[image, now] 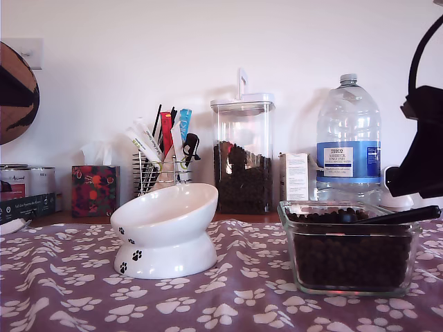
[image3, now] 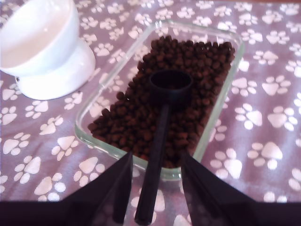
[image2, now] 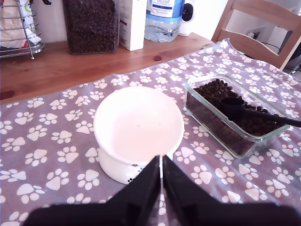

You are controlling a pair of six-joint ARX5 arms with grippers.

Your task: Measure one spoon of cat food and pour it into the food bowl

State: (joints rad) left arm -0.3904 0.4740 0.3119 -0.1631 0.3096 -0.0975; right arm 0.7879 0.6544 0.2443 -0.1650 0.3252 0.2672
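My second gripper [image3: 153,188] hangs over the near end of the glass dish [image3: 214,127], fingers spread wide apart with the spoon [image3: 162,127] handle running up between them, touching neither finger as far as I can see. The spoon's round cup sits on top of the cat food [image3: 141,122] heaped in that dish, its handle sticking out past the dish's rim. My first gripper [image2: 161,188] has its jaws pressed together, nothing between them, poised just above the near edge of the food bowl [image2: 138,125]. The bowl, white and bare inside, stands beside the dish on the paw-print cloth [image2: 47,155]. Behind the dish stand a tall kibble canister [image: 242,155] and a water bottle [image: 348,142].
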